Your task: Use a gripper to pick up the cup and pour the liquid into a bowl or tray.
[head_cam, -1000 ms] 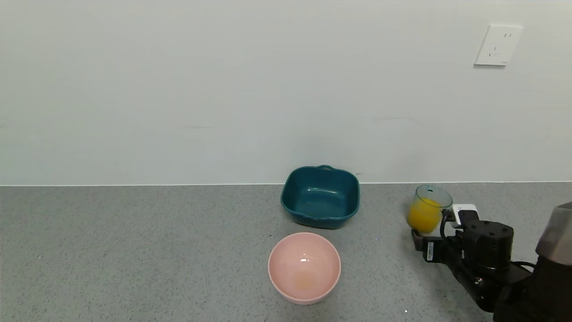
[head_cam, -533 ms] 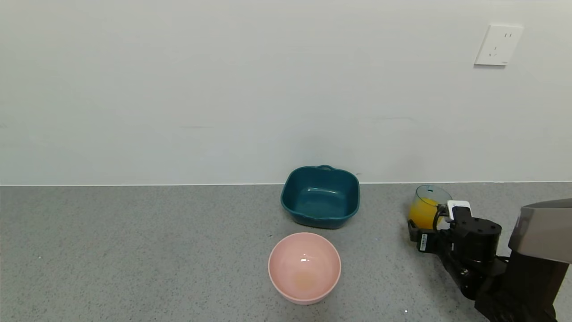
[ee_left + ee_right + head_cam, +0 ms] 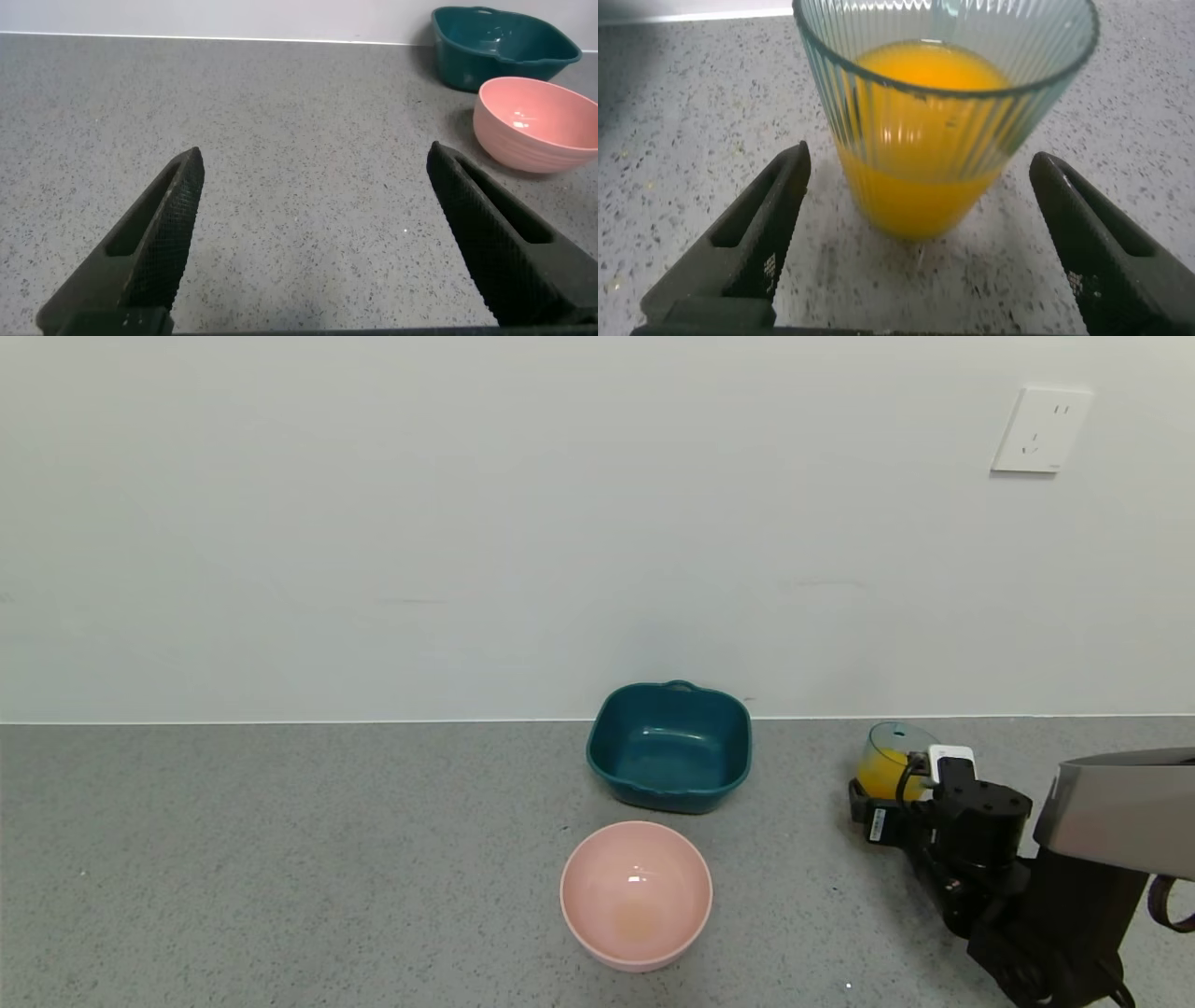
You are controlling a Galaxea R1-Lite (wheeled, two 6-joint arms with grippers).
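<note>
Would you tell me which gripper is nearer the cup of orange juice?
Right. The right gripper straddles the cup, fingers open, not touching. The left gripper hangs open over bare counter.

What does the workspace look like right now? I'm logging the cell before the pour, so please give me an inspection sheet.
Surface: grey speckled counter, no spills seen.
Job's things: cup upright on the counter, about half full of orange liquid; teal dish near the wall, empty.
Clutter: pink bowl in front of the teal dish, faint orange trace at its bottom.
Grippers: right claw open, fingers either side of the cup, not touching; left claw open over bare counter.
Cables: black cable looped on the right claw.
Surroundings: white wall, white socket upper right.
</note>
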